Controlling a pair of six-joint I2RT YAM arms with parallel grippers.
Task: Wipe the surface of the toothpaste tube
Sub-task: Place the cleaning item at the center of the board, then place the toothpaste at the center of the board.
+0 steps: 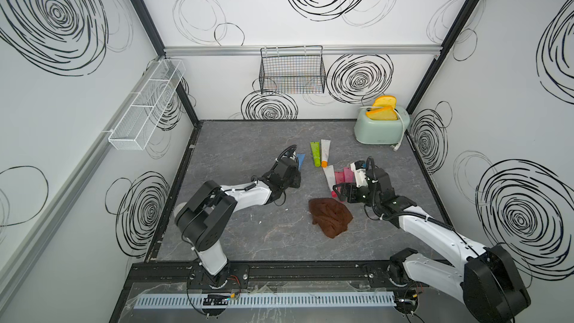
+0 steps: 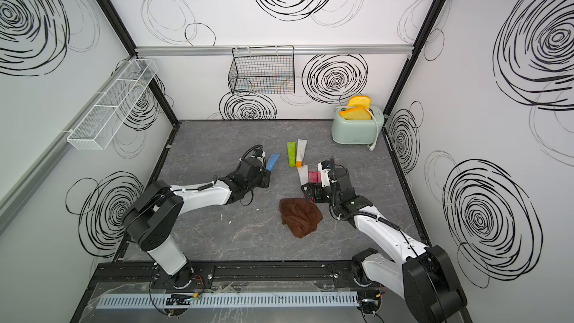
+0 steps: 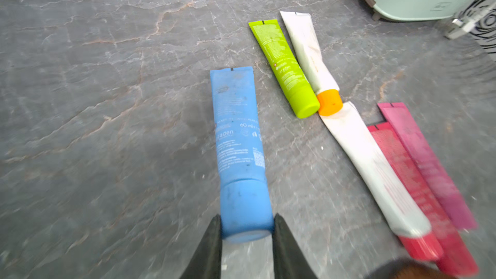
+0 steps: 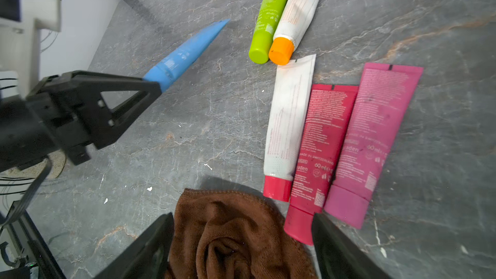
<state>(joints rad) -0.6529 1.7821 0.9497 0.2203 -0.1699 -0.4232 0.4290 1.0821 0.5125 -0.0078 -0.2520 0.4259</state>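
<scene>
L gripper pinches blue toothpaste tube by cap, lower centre; R gripper wide by brown cloth. Nxt, prob: grab cloth, wipe.

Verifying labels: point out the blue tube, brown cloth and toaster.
blue tube [image 3: 236, 130]: left wrist view, mid-body.
brown cloth [image 1: 330, 219]: in a top view, centre folds.
toaster [image 1: 379, 132]: in a top view, front wall.

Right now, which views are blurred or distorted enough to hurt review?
Left wrist view: the magenta plastic tube smears near the edge; the blue plastic tube is sharper. Right wrist view: print on the crimson plastic tube is legible. Both top views: evenly lit, wide-angle splay.
</scene>
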